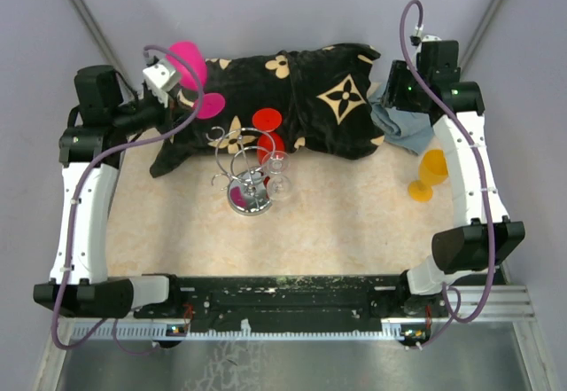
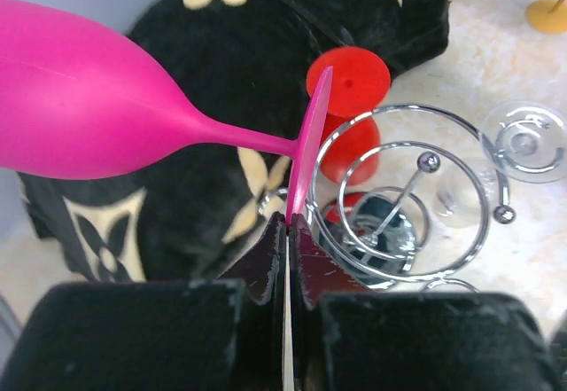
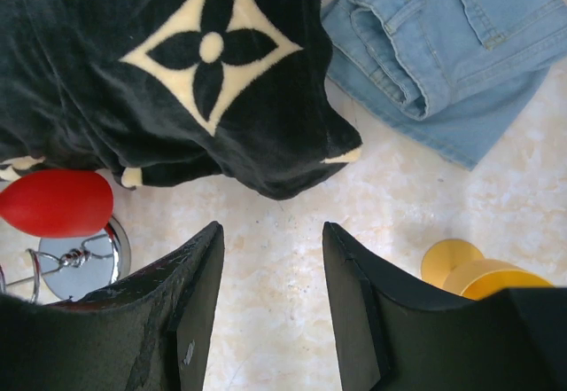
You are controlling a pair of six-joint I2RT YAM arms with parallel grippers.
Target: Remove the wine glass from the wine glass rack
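My left gripper is shut on the rim of the foot of a pink wine glass. The glass is held sideways in the air, over the left end of the black blanket and apart from the wine glass rack. In the top view the pink wine glass is at the back left by the left gripper. The chrome rack still carries a red wine glass and a clear wine glass. My right gripper hangs open over the blue jeans and the blanket's right end at the back right.
A yellow wine glass stands at the right, close to the right arm. Folded blue jeans lie behind it beside the blanket. The red glass and the rack's mirrored base show at the right wrist view's left edge.
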